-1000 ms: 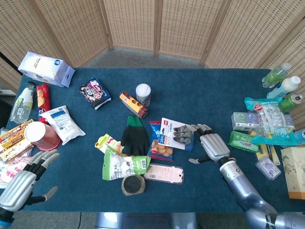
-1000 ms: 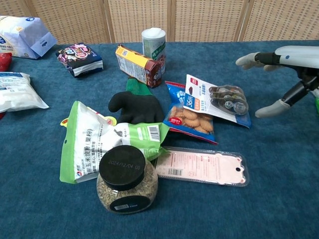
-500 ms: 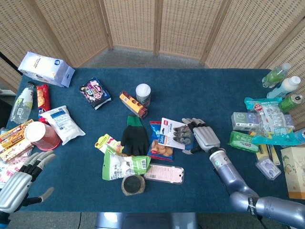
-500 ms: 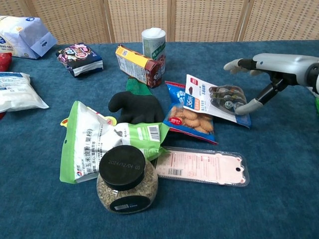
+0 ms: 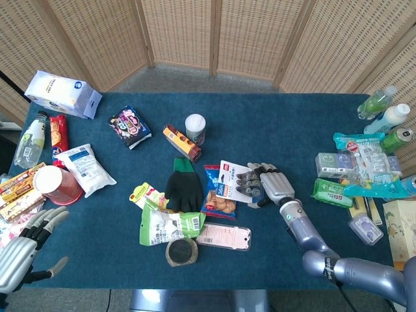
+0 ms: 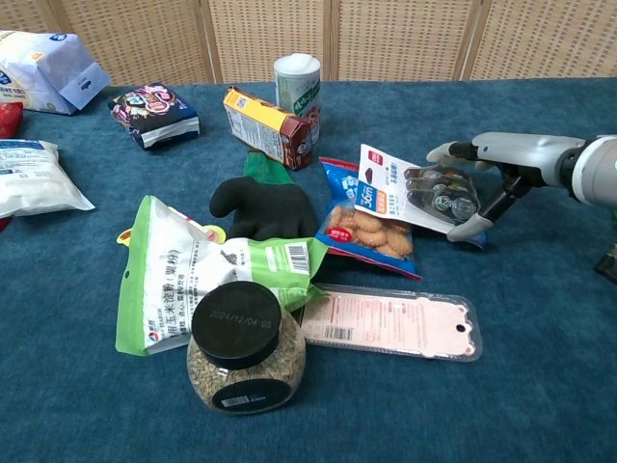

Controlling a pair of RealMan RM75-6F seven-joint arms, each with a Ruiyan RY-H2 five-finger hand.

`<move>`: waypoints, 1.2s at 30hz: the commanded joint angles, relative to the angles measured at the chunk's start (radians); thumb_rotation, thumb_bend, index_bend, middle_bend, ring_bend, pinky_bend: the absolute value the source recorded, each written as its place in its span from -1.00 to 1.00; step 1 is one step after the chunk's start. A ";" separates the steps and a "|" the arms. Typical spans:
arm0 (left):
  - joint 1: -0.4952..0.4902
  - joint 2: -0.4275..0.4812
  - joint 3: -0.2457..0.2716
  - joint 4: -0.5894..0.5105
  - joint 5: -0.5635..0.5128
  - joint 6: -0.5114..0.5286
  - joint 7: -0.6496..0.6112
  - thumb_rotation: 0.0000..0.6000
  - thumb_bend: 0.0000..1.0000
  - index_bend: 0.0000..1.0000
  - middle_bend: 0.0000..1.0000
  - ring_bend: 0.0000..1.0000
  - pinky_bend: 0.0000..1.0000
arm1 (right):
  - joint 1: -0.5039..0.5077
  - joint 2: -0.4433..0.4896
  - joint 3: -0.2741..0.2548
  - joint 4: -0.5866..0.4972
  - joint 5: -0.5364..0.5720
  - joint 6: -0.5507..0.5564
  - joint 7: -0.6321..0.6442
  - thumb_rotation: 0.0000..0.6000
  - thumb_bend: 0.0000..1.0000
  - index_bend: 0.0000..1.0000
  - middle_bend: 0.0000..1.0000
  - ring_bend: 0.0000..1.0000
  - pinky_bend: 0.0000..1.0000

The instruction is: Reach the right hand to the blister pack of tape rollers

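Note:
The blister pack of tape rollers [image 5: 237, 182] [image 6: 405, 195] is a white and blue card with grey rollers under clear plastic, lying tilted on a blue cookie bag at the table's middle. My right hand [image 5: 272, 185] [image 6: 482, 164] is at the pack's right edge, fingers spread over the rollers and thumb [image 6: 472, 228] low beside the pack's corner; it holds nothing. My left hand [image 5: 23, 250] hovers open at the near left corner, seen only in the head view.
A black glove [image 5: 184, 188], a green corn starch bag [image 6: 207, 270], a dark-lidded jar [image 6: 241, 347] and a pink flat pack [image 6: 390, 321] lie around the blister pack. An orange box [image 6: 265, 125] and a white can [image 6: 297, 87] stand behind. Bottles and packets crowd the right edge [image 5: 364, 162].
My right hand has moved left across the cloth, from well apart from the blister pack to its right edge, fingers now over the rollers. The left hand drifted slightly down and left.

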 commanded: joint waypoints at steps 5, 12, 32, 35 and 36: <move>0.010 -0.007 0.003 0.013 -0.002 0.011 -0.013 1.00 -0.27 -0.93 -0.98 -1.00 -1.00 | -0.004 -0.027 0.012 0.017 -0.026 0.041 0.032 1.00 -0.82 -0.58 -0.26 -0.01 0.55; 0.019 -0.010 0.005 0.025 0.000 0.025 -0.023 1.00 -0.28 -0.93 -0.98 -1.00 -1.00 | -0.029 -0.034 0.023 0.014 -0.066 0.074 0.097 1.00 -0.83 -0.27 0.21 0.57 0.96; 0.026 -0.013 0.012 0.030 0.023 0.035 -0.023 1.00 -0.28 -0.93 -0.98 -1.00 -1.00 | -0.122 0.193 0.077 -0.346 -0.191 0.240 0.161 1.00 -0.84 -0.33 0.20 0.65 0.98; 0.029 -0.011 0.015 0.023 0.031 0.038 -0.014 1.00 -0.28 -0.93 -0.98 -1.00 -1.00 | -0.132 0.237 0.113 -0.414 -0.193 0.250 0.213 1.00 -0.85 -0.34 0.19 0.65 0.98; 0.030 -0.010 0.015 0.021 0.033 0.039 -0.010 1.00 -0.28 -0.93 -0.98 -1.00 -1.00 | -0.134 0.251 0.124 -0.433 -0.193 0.247 0.232 1.00 -0.85 -0.34 0.19 0.65 0.98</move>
